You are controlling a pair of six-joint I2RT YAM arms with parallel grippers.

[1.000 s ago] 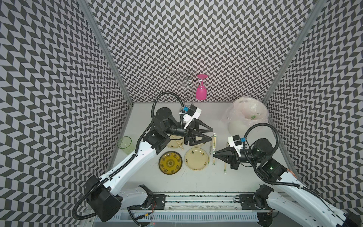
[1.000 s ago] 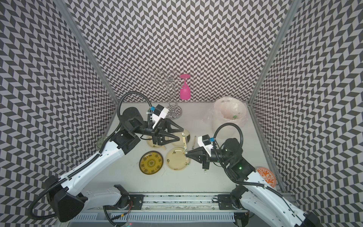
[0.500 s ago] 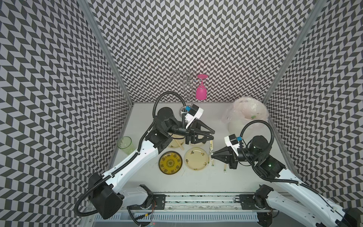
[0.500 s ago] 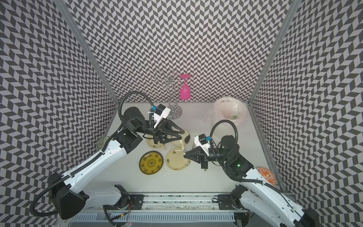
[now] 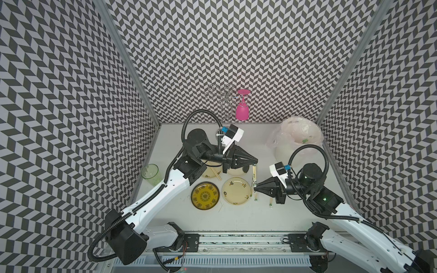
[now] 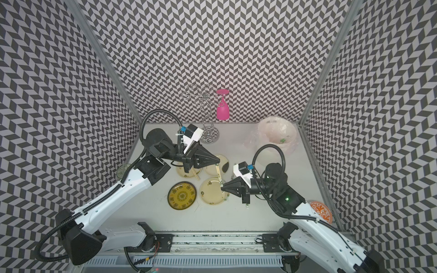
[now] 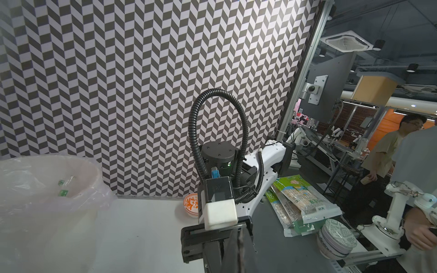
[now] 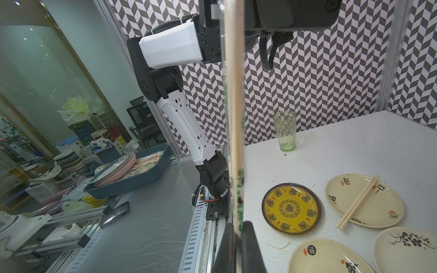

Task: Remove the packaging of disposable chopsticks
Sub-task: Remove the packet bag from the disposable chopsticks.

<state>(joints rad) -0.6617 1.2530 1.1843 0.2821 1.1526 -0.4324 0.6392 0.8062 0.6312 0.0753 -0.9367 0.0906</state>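
Grip arrangement: left gripper (image 5: 255,163) is closed on the far end of the chopsticks (image 8: 233,94). Right gripper (image 5: 255,189) is closed lower down on the packaging (image 5: 254,180), pinching the printed sleeve (how firmly it also pins the wood inside cannot be told). Judged purpose: opposed holds, so drawing the tips apart would slide the sticks out of the sleeve. The sleeve's green end hangs free past the right tip, near a pale plate (image 5: 236,193). Pose: both arms reach inward over the table, left gripper higher than the right, tips facing each other, near but apart. The lined bin (image 5: 314,132) stands well behind the right arm.
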